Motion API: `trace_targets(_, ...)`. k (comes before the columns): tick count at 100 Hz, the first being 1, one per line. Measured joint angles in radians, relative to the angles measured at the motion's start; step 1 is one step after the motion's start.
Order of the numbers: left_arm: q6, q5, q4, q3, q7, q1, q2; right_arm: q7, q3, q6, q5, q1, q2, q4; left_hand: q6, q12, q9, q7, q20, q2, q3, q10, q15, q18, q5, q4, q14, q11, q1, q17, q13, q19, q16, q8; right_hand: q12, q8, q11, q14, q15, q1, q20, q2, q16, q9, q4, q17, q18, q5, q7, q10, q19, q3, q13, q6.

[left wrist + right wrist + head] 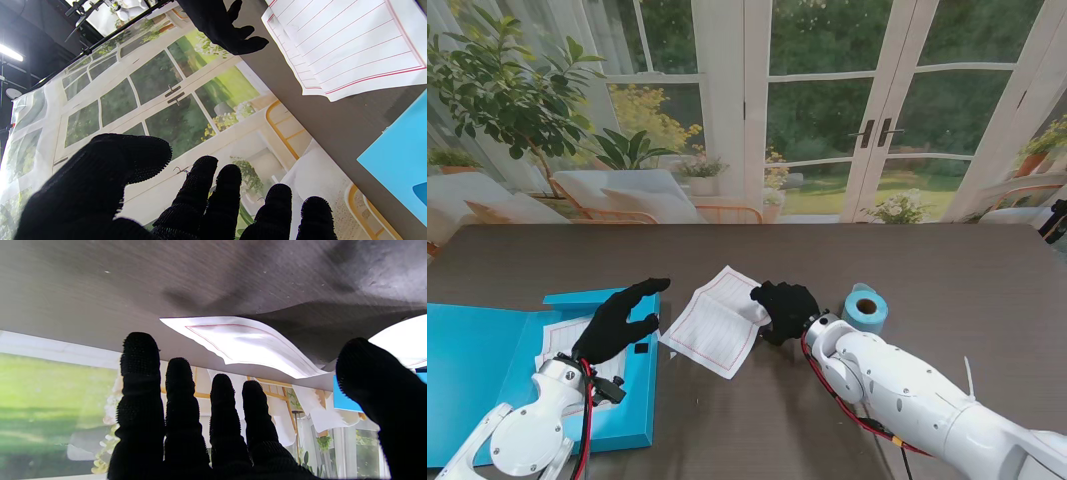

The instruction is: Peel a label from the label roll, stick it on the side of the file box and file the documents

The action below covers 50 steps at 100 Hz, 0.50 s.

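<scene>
While our right hand (784, 308) sits at the right edge of the lined sheet (717, 320), our guess is we're partway into the filing bit: one paper lies loose on the table (947, 270) between the hands, and more paper already rests inside the open blue file box (487, 370) on our left. That edge looks lifted and curled, probably so the fingers can get under it. We can't tell whether the hand actually pinches it. The right wrist view shows four fingers (176, 390) straight and the thumb well apart, sheet corner arching between them, no clear contact.

Our left hand (617, 320) hovers over the box's right part with fingers spread, holding nothing. It looks like it's waiting to receive or steady things.

The label roll (865, 306) stands just right of our right hand, and only the stand view shows it. The left wrist view gives a closer look at what the stand shows too: red ruled lines on the sheet (347, 50) and the box's corner (400, 160) nearby.
</scene>
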Motion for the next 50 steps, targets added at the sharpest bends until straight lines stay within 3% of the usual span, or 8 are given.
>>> trace_targets(21, 0.0, -0.008, 0.0, 0.0, -0.004, 0.001, 0.0, -0.02, -0.035, 0.012, 0.018, 0.011, -0.023, 0.037, 0.0, 0.0, 0.0, 0.0, 0.0, 0.0, 0.0, 0.0, 0.0, 0.0, 0.0, 0.0, 0.0, 0.0, 0.0, 0.0, 0.0, 0.0, 0.0, 0.0, 0.0, 0.0, 0.0, 0.0, 0.0, 0.002, 0.0, 0.003, 0.0, 0.0, 0.0, 0.0, 0.0, 0.0, 0.0, 0.0, 0.0, 0.0, 0.0, 0.0)
trace_targets(50, -0.001, -0.018, -0.002, 0.0, -0.01, 0.002, 0.0, -0.032, -0.072, 0.011, 0.044, 0.02, -0.051, 0.081, 0.0, 0.0, 0.0, 0.0, 0.0, 0.0, 0.0, 0.001, 0.0, 0.0, 0.011, 0.0, 0.0, 0.0, 0.0, 0.0, 0.0, 0.0, 0.0, 0.0, 0.0, 0.0, 0.0, 0.0, 0.007, 0.026, 0.0, 0.148, 0.0, 0.0, 0.0, 0.0, -0.001, 0.0, 0.003, 0.0, 0.0, 0.0, 0.0, -0.013)
